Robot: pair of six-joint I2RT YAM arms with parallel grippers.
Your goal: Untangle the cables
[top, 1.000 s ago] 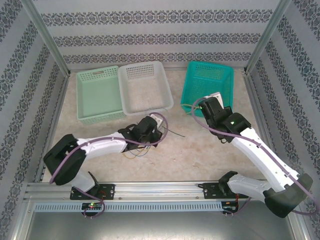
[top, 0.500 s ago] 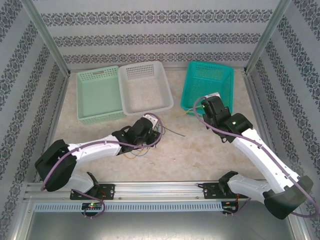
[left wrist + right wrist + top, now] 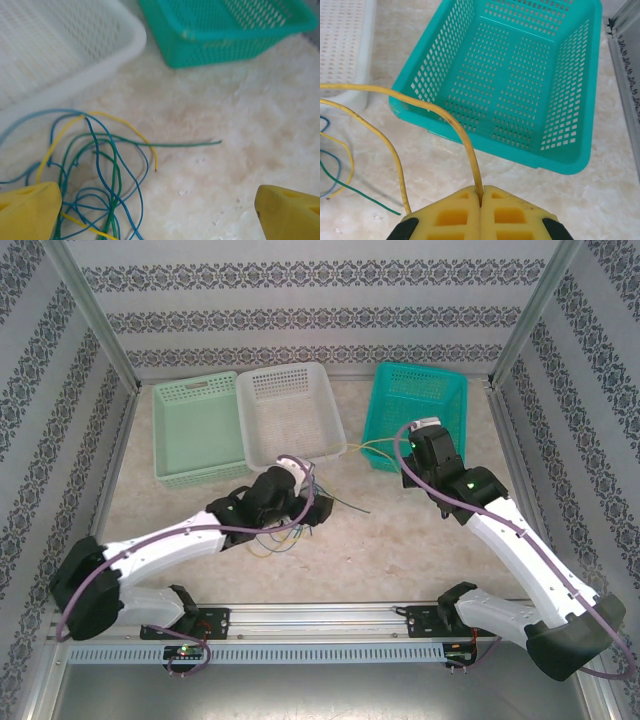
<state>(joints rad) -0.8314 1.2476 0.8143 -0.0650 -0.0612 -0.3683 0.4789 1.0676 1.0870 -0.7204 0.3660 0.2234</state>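
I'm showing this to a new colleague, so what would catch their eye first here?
The right end effector, shut on a yellow wire that arcs left in front of the teal basket. Next, the loose tangle of blue, green and yellow wires on the table near the white basket.

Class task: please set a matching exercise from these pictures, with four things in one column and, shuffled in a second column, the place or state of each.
Things
1. left gripper
2. right gripper
3. teal basket
4. white basket

Places or states
A. shut on a yellow cable
B. middle of the basket row
C. open, by the tangled cables
D. farthest right on the table

Pairs: 1-C, 2-A, 3-D, 4-B
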